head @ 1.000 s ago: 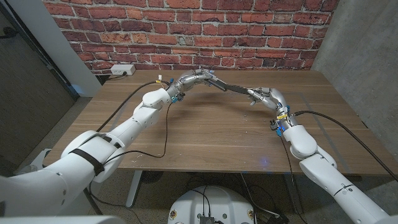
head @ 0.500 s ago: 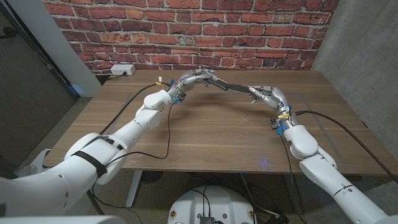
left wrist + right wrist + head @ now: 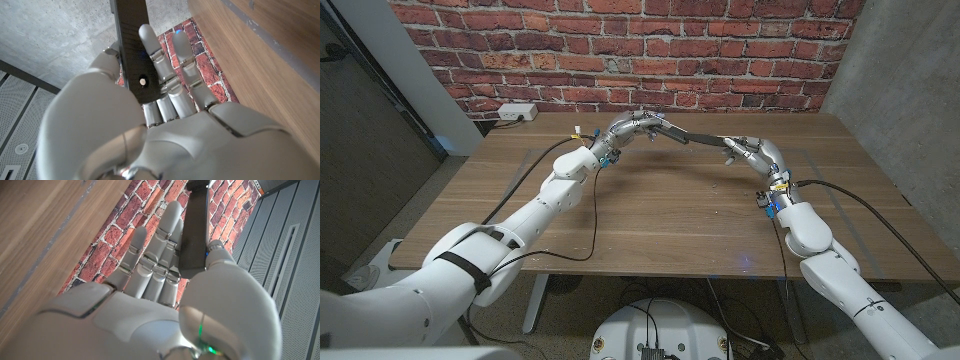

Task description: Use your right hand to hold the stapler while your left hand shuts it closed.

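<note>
The stapler (image 3: pixel 698 138) is a long dark bar stretched open between the two robot hands, held above the far part of the table (image 3: pixel 660 215); one end sits in the left robot hand (image 3: pixel 642 125), the other in the right robot hand (image 3: pixel 745 152); the bar slopes slightly down from the left end toward the right end.

In the left wrist view the stapler (image 3: pixel 134 50) runs between the thumb and the fingers (image 3: pixel 159 60) of the left robot hand (image 3: pixel 150 125), which grips it; a small pale rivet shows on the dark face near the palm.

In the right wrist view the stapler (image 3: pixel 196 235) lies pinched between the thumb and the fingers (image 3: pixel 162 245) of the right robot hand (image 3: pixel 150 305), so this robot hand also grips it; the bar reaches past the fingertips toward the brick wall (image 3: pixel 125 240).

Behind both robot hands stands the red brick wall (image 3: pixel 620 50); a white power strip (image 3: pixel 516 112) sits at the table's far edge, out beyond the left robot hand; a black cable (image 3: pixel 590 215) trails across the table beside the left arm, and another (image 3: pixel 860 190) runs off near the right arm.
</note>
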Robot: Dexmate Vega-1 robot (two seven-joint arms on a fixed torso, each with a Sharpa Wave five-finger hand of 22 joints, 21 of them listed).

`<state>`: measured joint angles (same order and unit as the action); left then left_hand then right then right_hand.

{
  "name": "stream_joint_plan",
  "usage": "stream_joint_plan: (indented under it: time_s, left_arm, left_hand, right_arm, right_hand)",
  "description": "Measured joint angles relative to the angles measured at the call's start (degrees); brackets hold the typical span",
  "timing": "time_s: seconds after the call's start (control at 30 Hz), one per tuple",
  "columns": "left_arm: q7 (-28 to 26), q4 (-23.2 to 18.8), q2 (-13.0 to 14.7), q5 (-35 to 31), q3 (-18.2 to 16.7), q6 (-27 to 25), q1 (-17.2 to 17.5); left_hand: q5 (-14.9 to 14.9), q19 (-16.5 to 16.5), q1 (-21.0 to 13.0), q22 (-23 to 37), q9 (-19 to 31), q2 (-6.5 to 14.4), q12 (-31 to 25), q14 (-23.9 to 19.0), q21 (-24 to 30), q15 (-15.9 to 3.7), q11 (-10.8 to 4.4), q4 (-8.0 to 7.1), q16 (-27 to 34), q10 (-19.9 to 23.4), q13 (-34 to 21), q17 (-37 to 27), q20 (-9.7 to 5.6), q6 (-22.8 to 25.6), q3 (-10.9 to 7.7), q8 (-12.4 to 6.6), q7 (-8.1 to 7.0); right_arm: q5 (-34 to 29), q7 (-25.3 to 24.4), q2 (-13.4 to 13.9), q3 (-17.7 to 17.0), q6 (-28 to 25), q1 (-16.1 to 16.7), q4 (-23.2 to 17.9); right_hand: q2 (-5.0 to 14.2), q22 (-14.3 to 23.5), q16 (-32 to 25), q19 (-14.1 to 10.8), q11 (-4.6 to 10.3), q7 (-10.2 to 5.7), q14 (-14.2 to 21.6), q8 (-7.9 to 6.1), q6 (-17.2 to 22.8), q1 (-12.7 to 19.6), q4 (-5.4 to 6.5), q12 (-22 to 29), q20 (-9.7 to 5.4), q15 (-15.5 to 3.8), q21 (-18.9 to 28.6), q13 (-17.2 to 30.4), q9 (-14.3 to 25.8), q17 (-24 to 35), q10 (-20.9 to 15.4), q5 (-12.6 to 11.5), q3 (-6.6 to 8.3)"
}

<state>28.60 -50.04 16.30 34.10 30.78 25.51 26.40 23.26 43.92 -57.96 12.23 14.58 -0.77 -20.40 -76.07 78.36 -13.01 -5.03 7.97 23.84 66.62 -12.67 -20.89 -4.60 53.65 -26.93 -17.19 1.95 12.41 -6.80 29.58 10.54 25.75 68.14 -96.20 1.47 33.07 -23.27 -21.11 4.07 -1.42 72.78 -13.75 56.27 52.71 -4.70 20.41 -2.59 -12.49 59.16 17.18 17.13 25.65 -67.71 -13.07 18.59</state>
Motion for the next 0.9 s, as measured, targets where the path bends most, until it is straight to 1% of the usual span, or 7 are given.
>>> stream_joint_plan:
  time_s: [0.03,0.07,0.2,0.37,0.5,0.63,0.9]
  left_arm:
    - [-0.4,0.0,0.0,-0.3,0.0,-0.4,0.0]
    - [-0.8,-2.9,1.3,-0.6,0.2,-0.9,0.7]
    - [-1.8,-4.1,2.0,-1.6,0.4,-2.6,0.9]
    - [-2.8,-9.0,5.4,-3.7,2.2,-6.2,1.0]
    - [-2.7,-9.8,6.0,-5.6,2.6,-9.0,0.8]
    - [-1.5,-13.0,8.7,-8.1,5.3,-11.7,-1.3]
    - [2.8,-13.9,10.4,-13.1,9.7,-14.6,-7.1]
  left_hand:
    - [0.0,0.1,0.0,0.0,0.2,0.0,-0.2,-0.1,0.1,-0.07,0.00,0.00,0.0,0.0,-0.2,-0.1,-0.09,0.0,0.00,0.00,0.00]
    - [0.0,0.1,0.0,0.1,0.2,0.0,-0.3,-0.5,0.2,-0.05,0.00,0.03,0.0,0.0,-0.4,-0.2,-0.09,0.0,-0.03,0.00,-0.04]
    - [-0.5,0.3,0.0,0.1,0.7,0.0,-0.5,-0.7,0.5,-0.07,0.30,0.32,0.0,0.3,-0.9,-0.4,-0.25,0.7,-0.32,0.00,0.10]
    - [-0.7,0.4,0.0,0.0,1.1,0.0,-0.8,-1.2,1.0,0.00,0.43,0.48,0.1,0.4,-1.7,-0.7,-0.40,1.4,-0.48,-0.20,0.01]
    - [-0.9,0.4,0.0,-0.2,1.5,0.0,-0.8,-1.2,1.1,0.01,0.85,0.48,0.1,0.8,-2.8,-1.1,-0.40,1.5,-0.48,-0.42,0.09]
    - [-1.1,0.4,0.0,-0.3,1.7,-0.1,-0.8,-1.2,1.1,0.01,0.91,1.12,0.1,0.9,-3.1,-1.1,-0.40,2.4,-1.12,-0.42,0.10]
    - [-1.3,-0.7,-0.4,-0.5,2.1,-0.4,-0.8,-1.3,1.1,0.11,0.60,1.25,0.1,0.6,-3.9,-1.6,0.02,3.3,-1.25,-0.42,0.22]
  right_arm:
    - [0.3,0.5,0.0,-0.1,0.3,0.0,0.0]
    - [0.3,0.5,0.0,-0.1,0.3,0.0,0.0]
    - [0.5,1.0,0.6,-0.3,0.3,0.2,-0.6]
    - [0.2,2.0,1.6,-0.5,-1.1,0.5,-1.6]
    - [0.0,2.1,2.4,-0.5,-1.5,0.7,-2.4]
    - [-1.0,2.9,3.1,-0.4,-2.6,0.7,-3.0]
    - [-1.5,3.8,3.8,0.1,-3.3,0.6,-3.1]
  right_hand:
    - [0.00,0.0,0.0,0.1,0.00,0.00,0.0,0.00,0.0,0.0,0.00,-0.1,-0.08,0.00,0.0,0.0,0.0,0.0,0.0,0.0,0.00]
    - [0.00,0.0,0.0,0.3,0.00,0.00,0.0,0.00,0.0,0.0,0.00,-0.1,0.13,0.00,0.0,0.0,0.0,0.0,0.0,0.0,0.00]
    - [-0.07,-0.2,0.3,0.6,0.00,-0.01,0.0,0.01,0.0,0.1,0.00,-0.3,0.03,0.00,0.0,0.0,0.0,0.0,0.0,0.0,0.00]
    - [-0.07,-0.4,0.5,1.0,0.15,-0.01,0.0,0.02,0.0,0.1,0.02,-0.3,0.22,0.00,0.0,0.0,0.3,0.0,0.1,0.0,-0.02]
    - [-0.07,-0.4,0.5,1.1,0.15,-0.01,0.0,0.02,0.0,0.1,0.48,-0.3,0.13,0.04,0.0,0.0,0.5,0.0,0.1,0.0,0.31]
    - [-0.07,-0.4,0.9,1.1,0.15,-0.01,-0.3,0.11,0.0,0.1,0.70,-0.5,0.13,0.30,0.3,0.0,0.4,0.1,0.2,0.1,0.40]
    - [-0.08,-0.7,0.9,1.5,0.18,-0.01,-0.3,0.28,0.0,0.1,0.71,-0.5,0.12,0.31,0.4,0.0,0.3,0.3,0.2,0.2,0.40]
